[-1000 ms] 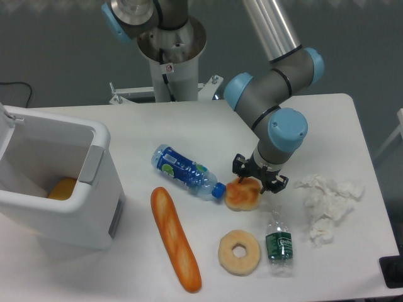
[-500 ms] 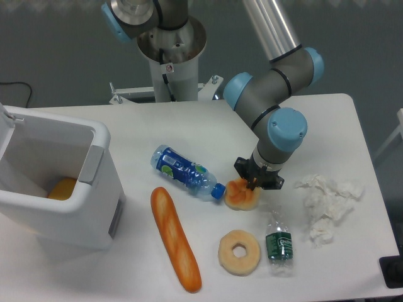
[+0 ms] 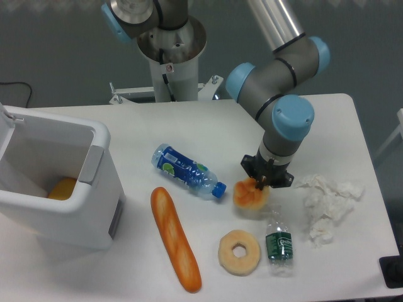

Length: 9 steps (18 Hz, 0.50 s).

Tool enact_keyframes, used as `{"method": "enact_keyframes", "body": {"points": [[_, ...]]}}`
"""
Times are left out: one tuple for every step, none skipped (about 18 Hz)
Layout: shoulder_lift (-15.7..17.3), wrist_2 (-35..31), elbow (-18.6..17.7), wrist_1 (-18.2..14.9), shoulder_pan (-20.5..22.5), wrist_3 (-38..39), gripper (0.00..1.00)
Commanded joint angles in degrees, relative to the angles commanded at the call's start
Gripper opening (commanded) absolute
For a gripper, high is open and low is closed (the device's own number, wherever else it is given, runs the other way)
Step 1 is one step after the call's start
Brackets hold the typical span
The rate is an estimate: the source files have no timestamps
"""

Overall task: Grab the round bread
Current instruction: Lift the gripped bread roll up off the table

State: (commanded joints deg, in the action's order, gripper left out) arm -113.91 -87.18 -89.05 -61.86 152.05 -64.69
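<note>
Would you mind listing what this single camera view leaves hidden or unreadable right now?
- Gripper fingertips: sunk into the round bread, so the contact itself is hidden.
- Underside of the bread: whether it has left the table cannot be told from this angle.
- Orange item in the white bin: mostly hidden by the bin wall.
- Labels on the blue bottle and green bottle: too small to read.
- Black object: cut off by the right edge.

My gripper (image 3: 263, 183) is clamped on the round bread (image 3: 250, 195), which hangs just off the table (image 3: 208, 126), right of centre. Left of it lies a blue-labelled bottle (image 3: 186, 172); nearer, a long baguette (image 3: 175, 238), a ring-shaped bread (image 3: 239, 252) and a small green-labelled bottle (image 3: 279, 244). Crumpled tissue (image 3: 327, 206) sits right; a white bin (image 3: 53, 179) stands far left.
</note>
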Motion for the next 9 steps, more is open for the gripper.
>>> {"method": "enact_keyframes", "body": {"points": [[0.0,-0.2,1.5,-1.5,0.1,0.0,0.0],[0.1,-0.2,2.6,-2.9,0.1,0.2,0.0],[0.2,-0.2,3.3,-3.6,0.3,0.3,0.0],[0.3,-0.2,3.8,-3.9,0.6,0.3,0.0],[0.5,-0.2,4.4,-3.9,0.9,0.1,0.0],[0.6,-0.4,5.3,-4.0,1.0,0.1,0.0],[0.5,-0.6,6.2,-4.3,1.1,0.0,0.0],[0.4,-0.8,7.1,-5.1,1.7,0.0,0.0],[0.3,-0.9,8.4,-6.2,1.9,0.0,0.0]]}}
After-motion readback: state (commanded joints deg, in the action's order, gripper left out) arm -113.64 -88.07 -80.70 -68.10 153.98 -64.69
